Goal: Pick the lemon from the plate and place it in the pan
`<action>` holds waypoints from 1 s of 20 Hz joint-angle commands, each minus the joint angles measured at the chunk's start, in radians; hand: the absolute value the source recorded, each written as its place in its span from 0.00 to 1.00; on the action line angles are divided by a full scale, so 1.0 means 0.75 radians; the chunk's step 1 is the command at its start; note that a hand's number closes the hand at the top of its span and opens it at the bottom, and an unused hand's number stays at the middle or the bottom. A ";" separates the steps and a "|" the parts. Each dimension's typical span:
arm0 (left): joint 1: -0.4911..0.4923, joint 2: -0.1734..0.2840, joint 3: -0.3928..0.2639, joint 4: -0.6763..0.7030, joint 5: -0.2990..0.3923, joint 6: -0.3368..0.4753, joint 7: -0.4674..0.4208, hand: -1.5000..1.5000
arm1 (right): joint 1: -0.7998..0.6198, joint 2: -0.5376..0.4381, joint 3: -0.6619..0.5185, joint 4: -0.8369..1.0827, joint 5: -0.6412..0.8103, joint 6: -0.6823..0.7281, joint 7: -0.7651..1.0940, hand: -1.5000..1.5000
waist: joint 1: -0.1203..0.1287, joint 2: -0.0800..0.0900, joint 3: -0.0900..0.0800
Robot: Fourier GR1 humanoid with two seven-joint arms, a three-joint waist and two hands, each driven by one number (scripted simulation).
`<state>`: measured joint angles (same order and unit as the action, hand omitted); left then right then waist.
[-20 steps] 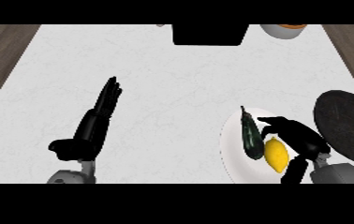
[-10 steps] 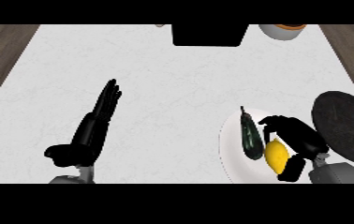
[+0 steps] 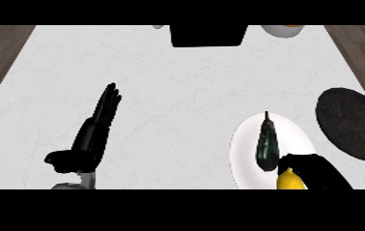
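On pale marbled tabletop [image 3: 178, 90], lemon [image 3: 288, 180] at 6 o'clock on white plate [image 3: 246, 143], right hand [image 3: 317, 169] curled round it from 3 o'clock, dark pan [image 3: 343, 121] toward 1 o'clock; left hand [image 3: 96, 128] straight-fingered, far off.
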<state>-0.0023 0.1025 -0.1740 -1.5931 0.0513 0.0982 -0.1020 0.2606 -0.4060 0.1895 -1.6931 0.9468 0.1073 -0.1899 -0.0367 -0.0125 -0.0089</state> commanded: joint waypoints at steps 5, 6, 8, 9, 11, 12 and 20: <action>-0.050 0.019 0.041 0.033 0.030 -0.032 0.033 0.50 | 0.315 0.077 -0.095 -0.590 -0.029 -0.223 0.091 1.00 | -0.009 0.006 0.010; 0.028 -0.026 -0.016 0.038 -0.025 0.002 -0.061 0.50 | 0.378 0.075 -0.117 -0.612 -0.043 -0.280 0.036 1.00 | 0.003 0.007 0.011; -0.037 -0.012 0.025 0.052 -0.008 0.008 0.002 0.50 | 0.469 0.095 -0.146 -0.776 -0.151 -0.248 0.046 1.00 | -0.002 0.008 0.011; -0.049 -0.006 0.026 0.098 -0.019 -0.012 -0.055 0.50 | 0.500 0.109 -0.182 -0.757 -0.196 -0.282 0.010 1.00 | 0.006 0.011 0.011; -0.043 -0.017 0.013 0.016 -0.016 0.006 0.022 0.50 | 0.552 0.111 -0.260 -0.850 -0.306 -0.249 0.022 1.00 | 0.018 0.010 0.012; 0.012 -0.014 -0.013 -0.006 -0.017 -0.022 -0.016 0.50 | 0.618 0.139 -0.274 -0.827 -0.339 -0.287 -0.025 1.00 | 0.021 0.010 0.012; -0.058 -0.026 0.014 0.073 -0.019 -0.036 -0.017 0.50 | 0.224 0.161 -0.567 -0.431 -0.692 -0.206 0.061 1.00 | 0.047 0.019 0.013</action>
<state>-0.0094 0.0831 -0.1846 -1.5918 0.0337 0.0817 -0.1033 0.5289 -0.2980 -0.1588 -2.1357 0.5188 -0.0479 -0.1468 -0.0059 -0.0013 0.0001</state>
